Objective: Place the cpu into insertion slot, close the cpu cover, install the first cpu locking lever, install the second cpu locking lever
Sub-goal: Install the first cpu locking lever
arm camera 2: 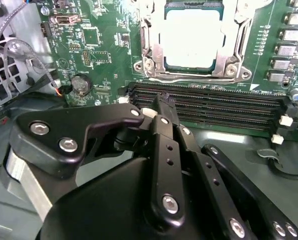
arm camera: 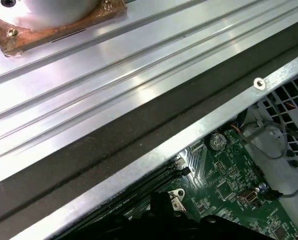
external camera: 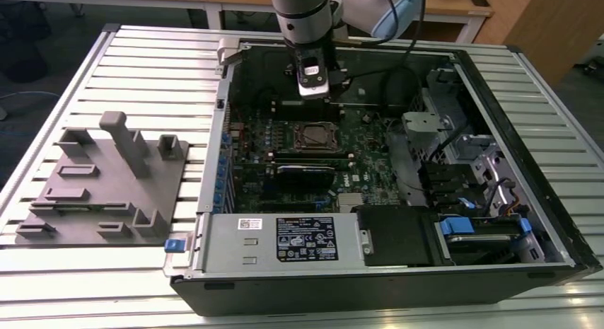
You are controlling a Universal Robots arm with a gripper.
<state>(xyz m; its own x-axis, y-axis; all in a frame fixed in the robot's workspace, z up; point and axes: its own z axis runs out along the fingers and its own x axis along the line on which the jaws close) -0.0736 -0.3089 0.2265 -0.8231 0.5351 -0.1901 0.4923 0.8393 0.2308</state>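
Observation:
The insertion slot (external camera: 316, 136) sits mid-board on the green circuit board inside the open computer case. In the second wrist view the cpu (arm camera 2: 191, 37) lies in the slot, its pale silver top showing. The cpu cover (arm camera 2: 153, 42) is a silver frame lying flat around the chip. A thin metal lever rod (arm camera 2: 189, 78) runs along the socket's edge nearest the gripper. My gripper (external camera: 315, 94) hangs above the board just beyond the socket, over the long black memory slots (arm camera 2: 209, 105). Its black fingers (arm camera 2: 164, 112) are shut together with nothing between them.
A grey labelled box (external camera: 283, 240) fills the case's near edge. Metal drive cages and cables (external camera: 462, 152) crowd the exterior view's right. A grey fixture plate with upright pegs (external camera: 104, 180) lies on the slatted table at the exterior view's left. The case wall (arm camera: 138, 165) stands close by.

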